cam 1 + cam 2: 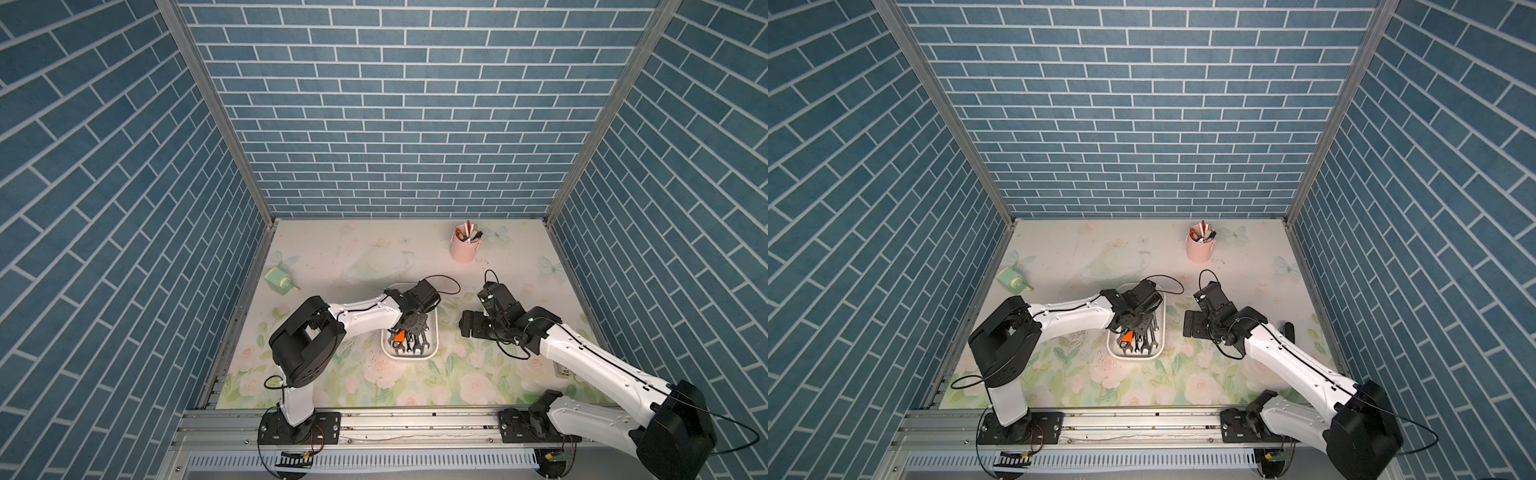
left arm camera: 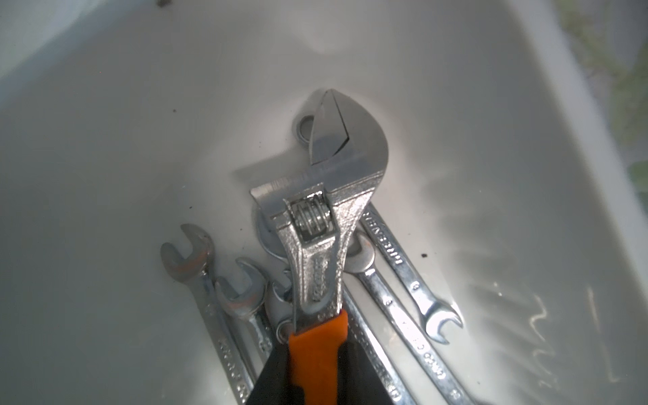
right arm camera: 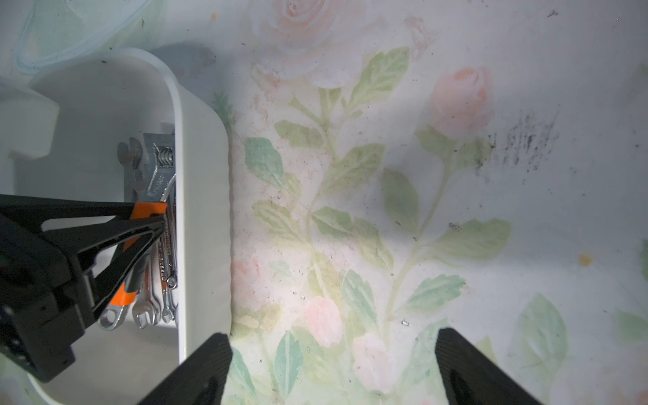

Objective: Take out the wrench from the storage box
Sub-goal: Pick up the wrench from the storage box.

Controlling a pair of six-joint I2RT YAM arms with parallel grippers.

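Wrench (image 2: 317, 245): adjustable, chromed steel head, orange grip, sitting inside the storage box (image 3: 203, 175) over loose combination spanners (image 2: 403, 273). Left gripper (image 3: 159, 219) is pinching the orange handle, which is probably grippier than the chrome. Rigid and head-heavy, so likely pivoting about the pinch. Right gripper (image 3: 331, 347) is hanging wide open, empty, beside the box. Pink pen cup (image 1: 464, 247) is standing far back.

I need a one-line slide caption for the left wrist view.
Left gripper shut on the orange-handled wrench, which lies over smaller wrenches inside the white storage box.
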